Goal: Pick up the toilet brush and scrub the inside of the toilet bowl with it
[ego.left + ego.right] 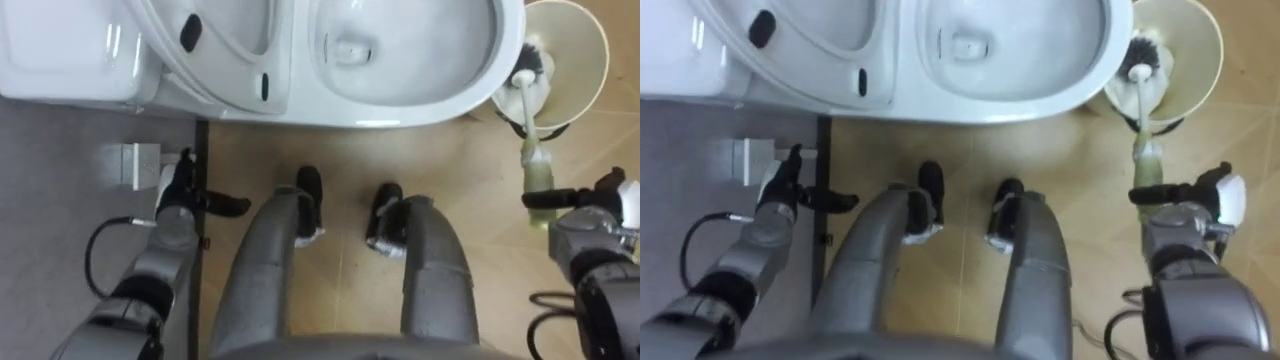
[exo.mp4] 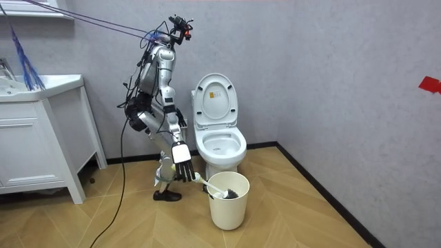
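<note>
- My right hand (image 1: 598,205) lays straight fingers across the handle's end, not clasped round it; my left hand (image 1: 183,195) hangs relaxed.
- The white plastic toilet brush (image 1: 538,170) looks light, stiff and perhaps slick; I would take its pale green grip.
- Its long axis leans toward me, with the bristle head down in the cream round bucket (image 1: 592,45) beside the white ceramic toilet bowl (image 1: 420,108).

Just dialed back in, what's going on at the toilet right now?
The robot stands facing the toilet, which has its lid raised. The brush sits head-down in the bin to the right of the bowl, with its handle leaning toward the robot. The right hand is at the top end of the handle, fingers straight and not closed round it. The left hand hangs open at the robot's left side. Brushing has not yet begun.
</note>
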Robot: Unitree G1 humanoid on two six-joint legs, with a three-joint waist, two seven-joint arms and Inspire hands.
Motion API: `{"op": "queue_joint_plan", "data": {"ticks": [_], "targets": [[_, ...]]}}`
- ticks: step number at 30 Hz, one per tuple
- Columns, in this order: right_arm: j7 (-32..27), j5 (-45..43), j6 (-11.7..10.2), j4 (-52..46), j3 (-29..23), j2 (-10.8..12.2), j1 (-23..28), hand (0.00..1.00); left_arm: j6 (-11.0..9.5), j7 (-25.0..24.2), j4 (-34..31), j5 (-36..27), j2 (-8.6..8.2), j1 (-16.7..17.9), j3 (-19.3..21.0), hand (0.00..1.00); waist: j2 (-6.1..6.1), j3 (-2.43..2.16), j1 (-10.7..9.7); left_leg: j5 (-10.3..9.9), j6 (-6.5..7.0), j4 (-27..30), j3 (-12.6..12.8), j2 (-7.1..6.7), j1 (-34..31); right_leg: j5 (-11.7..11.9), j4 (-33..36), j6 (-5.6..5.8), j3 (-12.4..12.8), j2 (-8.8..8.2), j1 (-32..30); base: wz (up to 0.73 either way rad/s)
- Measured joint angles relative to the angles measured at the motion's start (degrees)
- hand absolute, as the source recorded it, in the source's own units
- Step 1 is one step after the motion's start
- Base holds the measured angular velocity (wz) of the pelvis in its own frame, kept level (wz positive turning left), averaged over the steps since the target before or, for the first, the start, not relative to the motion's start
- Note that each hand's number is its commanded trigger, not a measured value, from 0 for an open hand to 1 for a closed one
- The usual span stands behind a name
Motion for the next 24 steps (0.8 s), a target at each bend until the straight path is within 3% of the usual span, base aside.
{"op": "queue_joint_plan", "data": {"ticks": [11,16,20,24], "targets": [[1.89,4.35,-0.15,-1.13,1.63,-1.59,-2.38,0.00,0.08,-1.41,-8.51,-1.72,0.16,-0.32,-0.91,0.00,1.81,0.04,1.67,-2.45,-0.07,9.03,0.61,-0.31,-7.59,-4.05,10.81,-1.25,0.82,-2.40,-8.05,0.07],[3.15,5.57,-0.19,-2.43,2.32,-2.75,-2.37,0.00,0.07,-2.80,-9.40,-2.13,0.19,-0.28,-0.92,0.00,1.99,0.04,1.73,-2.77,-0.47,10.55,0.59,-0.22,-8.23,-4.79,12.66,-1.87,0.88,-2.60,-8.79,0.01],[5.07,8.61,-0.18,-2.33,3.84,-3.72,-3.15,0.00,0.07,-4.12,-11.19,-3.37,1.58,0.76,-3.13,0.00,1.99,0.03,1.70,-2.98,-0.88,10.71,0.66,0.10,-8.66,-4.79,12.85,-2.11,0.89,-2.47,-9.42,-0.01],[6.10,11.10,-0.16,-2.56,3.89,-3.91,-3.14,0.00,0.07,-5.11,-12.19,-4.29,1.79,1.23,-4.03,0.00,1.99,0.03,1.72,-2.89,-0.74,10.94,0.70,0.29,-9.59,-4.70,13.00,-2.25,0.90,-2.29,-10.32,0.00]]}}
